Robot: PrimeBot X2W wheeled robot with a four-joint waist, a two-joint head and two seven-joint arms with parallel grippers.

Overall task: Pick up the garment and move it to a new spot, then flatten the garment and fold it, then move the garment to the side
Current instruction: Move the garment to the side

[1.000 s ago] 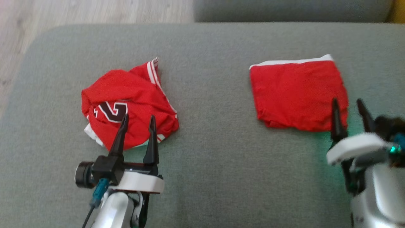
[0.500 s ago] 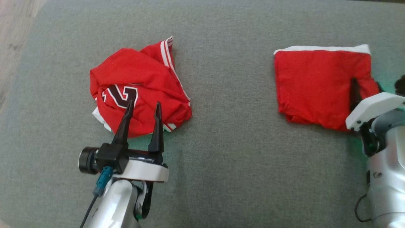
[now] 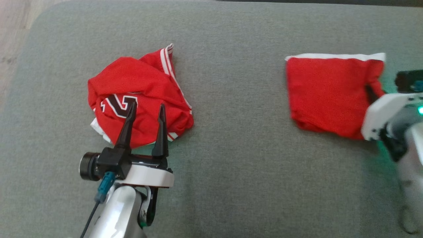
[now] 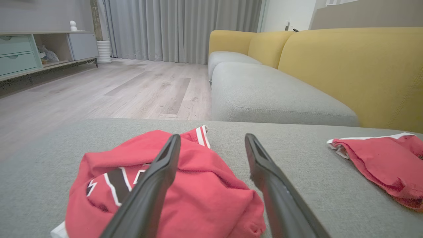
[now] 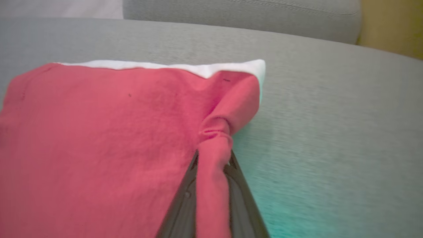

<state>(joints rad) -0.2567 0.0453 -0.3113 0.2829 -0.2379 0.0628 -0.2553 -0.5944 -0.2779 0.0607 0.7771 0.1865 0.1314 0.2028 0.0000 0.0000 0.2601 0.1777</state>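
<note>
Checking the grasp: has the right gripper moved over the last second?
Yes. The right gripper has advanced up the head view, from the folded garment's near corner toward its white band, and is shut on its right edge.

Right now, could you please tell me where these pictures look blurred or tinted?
Head view: the right gripper is blurred, green glow on the cushion beside it. Right wrist view: cushion streaked, teal cast by the folded garment. Left wrist view: sharp.
</note>
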